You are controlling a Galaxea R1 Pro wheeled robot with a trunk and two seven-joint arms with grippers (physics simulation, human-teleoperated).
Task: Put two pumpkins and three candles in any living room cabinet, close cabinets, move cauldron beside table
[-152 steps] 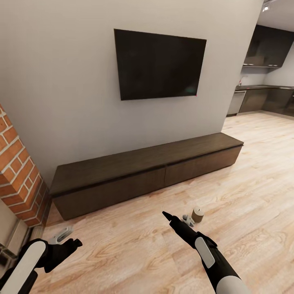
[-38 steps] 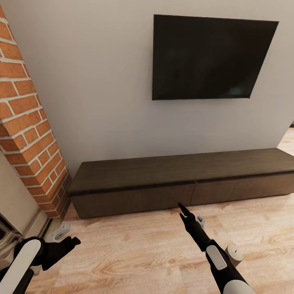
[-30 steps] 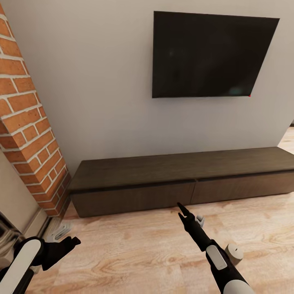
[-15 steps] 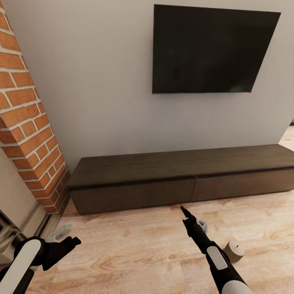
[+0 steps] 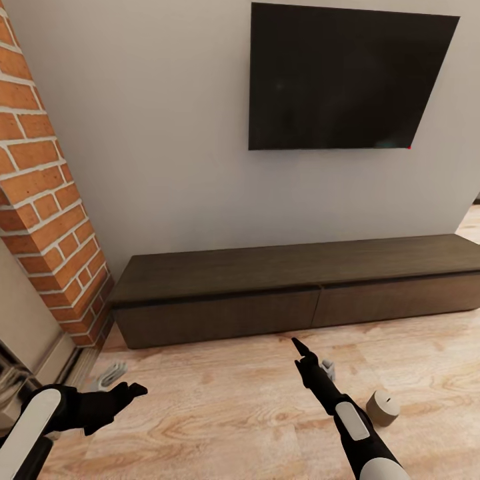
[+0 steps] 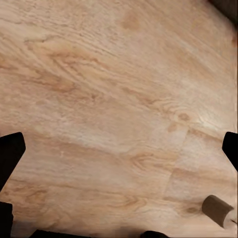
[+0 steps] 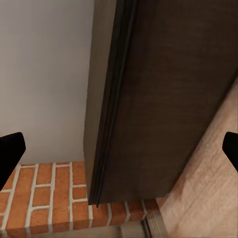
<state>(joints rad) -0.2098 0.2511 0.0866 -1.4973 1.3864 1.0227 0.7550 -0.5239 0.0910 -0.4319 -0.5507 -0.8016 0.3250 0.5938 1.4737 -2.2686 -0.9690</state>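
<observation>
The left gripper (image 6: 119, 148) is hovering wide open over the wooden floor (image 5: 220, 413). The right gripper (image 7: 119, 148), also spread wide, is facing the closed cabinet (image 7: 168, 99) beside brick (image 7: 44, 198). A candle (image 5: 383, 407) is standing near the right arm.

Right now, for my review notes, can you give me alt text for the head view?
A long low dark-brown wooden cabinet with its drawer fronts shut stands against a grey wall under a black wall-mounted television. A red brick column rises at its left end. Over the pale wood floor, the right gripper points toward the cabinet, with a stubby olive-tan candle standing beside that arm.
</observation>
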